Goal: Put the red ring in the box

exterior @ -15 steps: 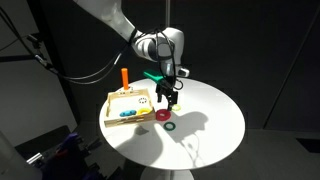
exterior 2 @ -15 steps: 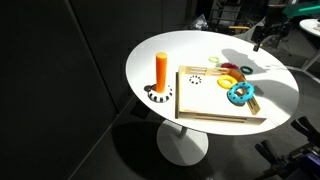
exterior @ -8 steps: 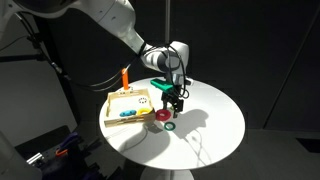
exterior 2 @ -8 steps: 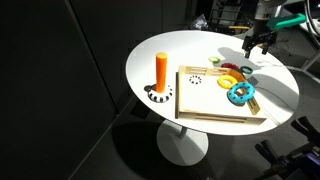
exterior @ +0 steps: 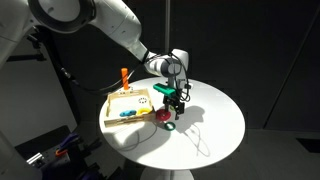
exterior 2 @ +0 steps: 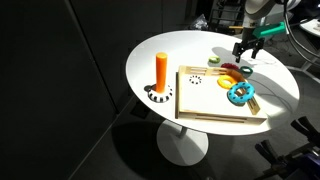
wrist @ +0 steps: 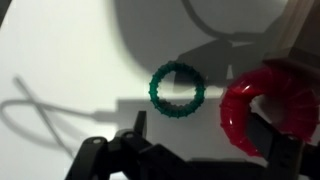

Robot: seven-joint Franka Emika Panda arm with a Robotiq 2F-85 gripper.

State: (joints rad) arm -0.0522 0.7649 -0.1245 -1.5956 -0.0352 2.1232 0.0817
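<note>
Gripper (exterior: 170, 103) hangs low over the round white table (exterior: 215, 120), about mid-table, just off the box (exterior: 117, 103). Wrist view: fingers (wrist: 135, 150) apart, nothing between them. Red ring (wrist: 262, 105) lies flat on the bare tabletop, outside the box and just beside its wall; in an exterior view it sits right under the gripper (exterior: 162, 116). Dark green ring (wrist: 178, 88) lies flat next to it, apart by a narrow gap, on the side away from the box. Box lies toward one table edge, with an orange peg (exterior 2: 161, 70) upright by one of its corners. Blue ring (exterior 2: 239, 94) rests inside the box. Arm shadow falls across the tabletop beyond the rings.
</note>
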